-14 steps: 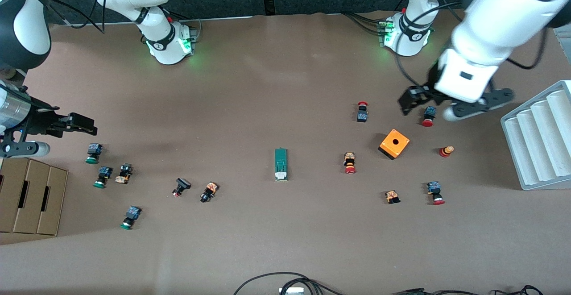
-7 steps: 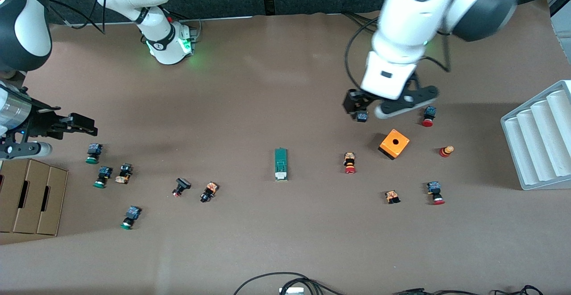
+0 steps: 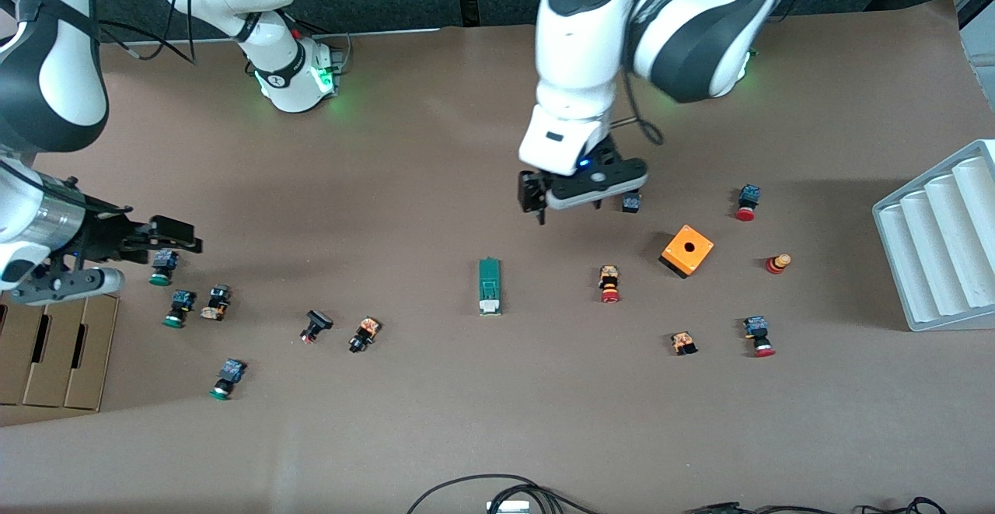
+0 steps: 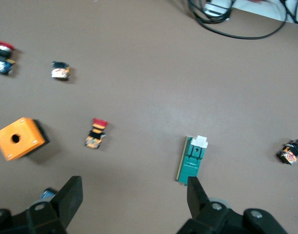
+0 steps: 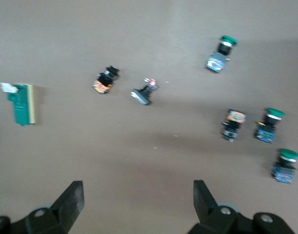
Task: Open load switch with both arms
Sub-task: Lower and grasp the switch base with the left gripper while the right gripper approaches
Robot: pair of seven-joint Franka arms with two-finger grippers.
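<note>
Front view shows the left gripper (image 3: 570, 204) hanging in the air over bare brown surface (image 3: 435, 164), between the load switch (image 3: 490, 286) and a small black push button (image 3: 631, 203). Its 2 fingers stand wide apart and hold nothing; the left wrist view shows the same spread, with the left gripper (image 4: 134, 197) above the load switch (image 4: 192, 159), the orange cube box (image 4: 18, 138) and a red-capped button (image 4: 96, 134).

The load switch lies flat near the middle of the surface, untouched, its white piece at the end nearer the front camera. The orange cube box (image 3: 687, 250) sits toward the left arm's end, with red-capped buttons (image 3: 609, 283) scattered around it.

The right gripper (image 3: 167, 236) hovers over the right arm's end of the surface, by a green-capped button (image 3: 162, 267), fingers also spread wide and empty. In the right wrist view the right gripper (image 5: 138, 201) looks down on 3 green-capped buttons (image 5: 266, 125) and the load switch (image 5: 22, 104) well apart from them. A brown cardboard tray (image 3: 50, 351) rests at that end, and a white ribbed rack (image 3: 940, 238) at the left arm's end.
</note>
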